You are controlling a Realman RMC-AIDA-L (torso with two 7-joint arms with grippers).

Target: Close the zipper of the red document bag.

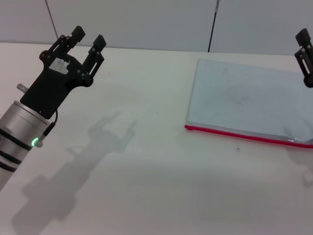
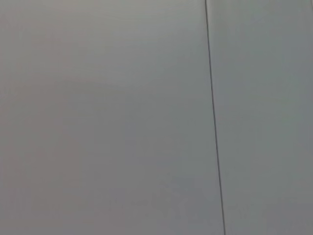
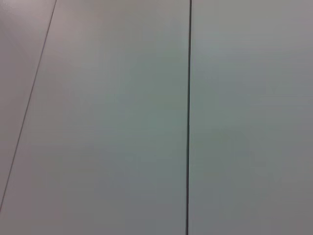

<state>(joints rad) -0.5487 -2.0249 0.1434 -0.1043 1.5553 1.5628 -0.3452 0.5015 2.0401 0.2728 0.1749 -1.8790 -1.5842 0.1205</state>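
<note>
We log the red-zippered document bag lying flat on the white table, over on the robot's right half of the surface. It is a pale blue-grey translucent pouch, set slightly askew to the table's edges. The zipper shows as a thin bright red strip along the pouch's near long edge, running from the near-left corner out toward the right border of the head view. We cannot make out the slider or tell how far the zipper is drawn.

The left gripper hangs in the air above the left side of the table, well apart from the bag. Its two black fingers point up and away, spread with clear space between them and nothing held. Its shadow falls on the bare tabletop below and to the right of it.

The right gripper is cut off by the right border of the head view, above the far right end of the pouch. Only part of its dark frame shows; it is partly open and well clear of the bag.

Both wrist views show only a plain grey wall with a thin dark seam.
</note>
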